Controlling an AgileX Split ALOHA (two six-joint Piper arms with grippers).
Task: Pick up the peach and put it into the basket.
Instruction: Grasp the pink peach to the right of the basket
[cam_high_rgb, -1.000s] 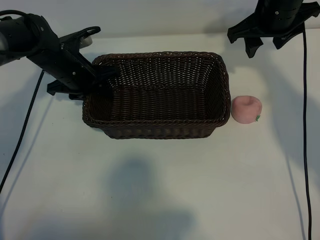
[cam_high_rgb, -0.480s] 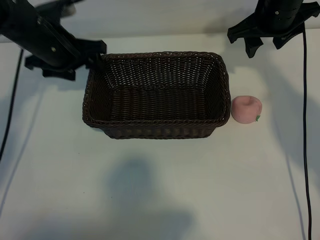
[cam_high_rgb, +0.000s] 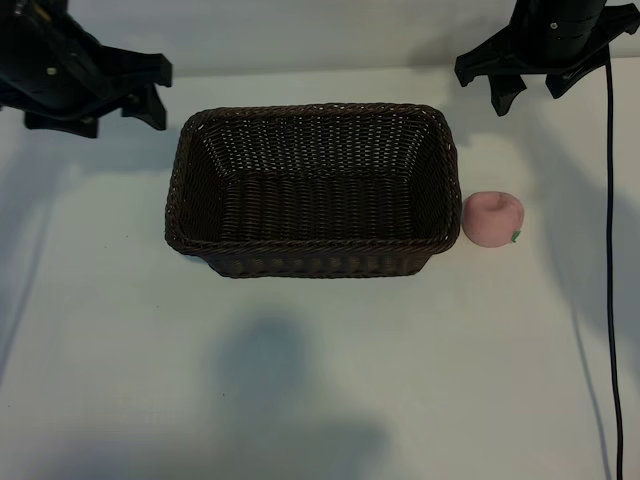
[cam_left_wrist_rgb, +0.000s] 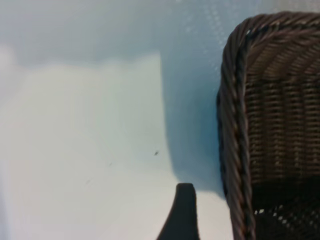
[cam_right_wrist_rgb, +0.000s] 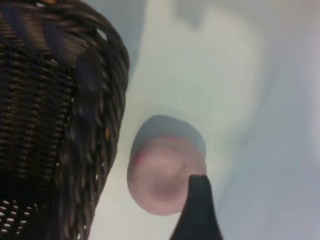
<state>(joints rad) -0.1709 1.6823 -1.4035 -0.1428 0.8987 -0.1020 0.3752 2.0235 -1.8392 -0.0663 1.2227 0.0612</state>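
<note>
The peach (cam_high_rgb: 492, 218), small and pale pink, lies on the white table just to the right of the basket (cam_high_rgb: 312, 262) and close to its right wall. This dark-brown wicker basket stands mid-table with nothing inside. My right gripper (cam_high_rgb: 530, 94) hangs open at the far right, behind the peach and apart from it. In the right wrist view the peach (cam_right_wrist_rgb: 162, 175) sits beside the basket's corner (cam_right_wrist_rgb: 85, 125), with one dark finger (cam_right_wrist_rgb: 200, 210) in front of it. My left gripper (cam_high_rgb: 105, 118) is open at the far left, clear of the basket; its wrist view shows one finger (cam_left_wrist_rgb: 184, 215) beside the rim (cam_left_wrist_rgb: 232, 130).
A black cable (cam_high_rgb: 610, 250) runs down the right side of the table from the right arm. Bare white tabletop (cam_high_rgb: 320, 380) lies in front of the basket and to both sides.
My left gripper has drawn back from the basket's left rim toward the far left corner, and its fingers stand wider. The basket, the peach and the right arm have not moved.
</note>
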